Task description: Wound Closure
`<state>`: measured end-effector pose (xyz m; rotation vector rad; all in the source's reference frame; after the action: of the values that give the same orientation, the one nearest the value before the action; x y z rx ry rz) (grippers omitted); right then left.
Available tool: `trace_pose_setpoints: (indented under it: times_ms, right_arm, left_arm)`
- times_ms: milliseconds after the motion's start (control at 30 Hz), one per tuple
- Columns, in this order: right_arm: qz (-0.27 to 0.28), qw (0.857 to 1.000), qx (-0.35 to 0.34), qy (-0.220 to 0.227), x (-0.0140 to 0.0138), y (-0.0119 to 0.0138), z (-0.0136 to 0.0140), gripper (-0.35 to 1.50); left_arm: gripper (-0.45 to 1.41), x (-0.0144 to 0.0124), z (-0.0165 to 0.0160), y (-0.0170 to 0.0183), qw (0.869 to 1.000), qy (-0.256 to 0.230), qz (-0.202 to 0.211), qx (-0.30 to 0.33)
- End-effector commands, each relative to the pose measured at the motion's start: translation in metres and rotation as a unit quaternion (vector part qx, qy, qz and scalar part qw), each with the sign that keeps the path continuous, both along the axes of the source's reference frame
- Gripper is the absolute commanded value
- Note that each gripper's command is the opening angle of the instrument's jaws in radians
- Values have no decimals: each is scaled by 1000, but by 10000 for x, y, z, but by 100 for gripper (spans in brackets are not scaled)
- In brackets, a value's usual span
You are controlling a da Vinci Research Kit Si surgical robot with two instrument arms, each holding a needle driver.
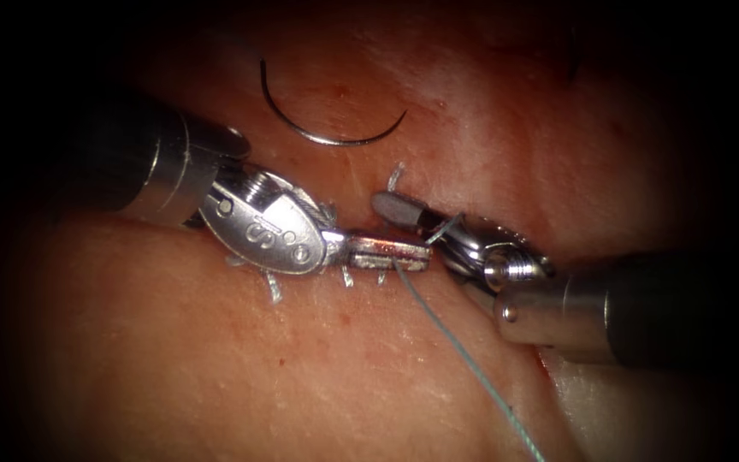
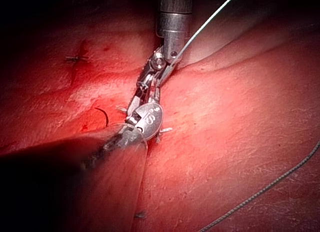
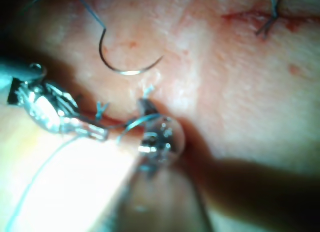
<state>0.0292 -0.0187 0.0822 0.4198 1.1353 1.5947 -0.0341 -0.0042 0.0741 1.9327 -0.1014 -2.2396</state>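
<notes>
Tissue carries a cut running across mid-frame, and short cut ends of thread stand along it, so several stitches look already placed. Needle lies free on the surface in the upper middle of the endoscope view, above the cut, not in the tissue and held by neither tool. Left tool, at centre, has its jaws together, seemingly pinching the thread, which runs from there to the lower right edge. Right tool, just right of centre, has thread wrapped across it; whether its jaws are apart or together I cannot tell. Judging by this, a knot is in hand and closure remains unfinished
</notes>
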Motion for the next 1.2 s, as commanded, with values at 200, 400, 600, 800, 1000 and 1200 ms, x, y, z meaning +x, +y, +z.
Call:
trace_pose_setpoints:
  times_ms: [200,400,600,800,1000,1200]
  right_arm:
    - [-3,999,-53,-11,-14,-4,-43,-35]
    - [-10,996,-93,-10,-14,-18,-81,-35]
    - [-29,993,-115,-10,-5,-22,-89,-35]
    - [-43,990,-132,-15,-2,-22,-89,-35]
    - [-84,987,-135,-7,6,-36,-75,-35]
    - [-124,984,-129,-4,11,-54,-67,-35]
  left_arm:
    - [-45,7,8,13,1000,5,-9,-4]
    - [-45,31,22,51,999,24,-26,7]
    - [-45,41,37,92,999,34,-38,11]
    - [-45,37,54,126,998,45,-44,17]
    - [-45,10,81,171,997,54,-50,23]
    - [-45,-2,98,194,997,56,-53,26]
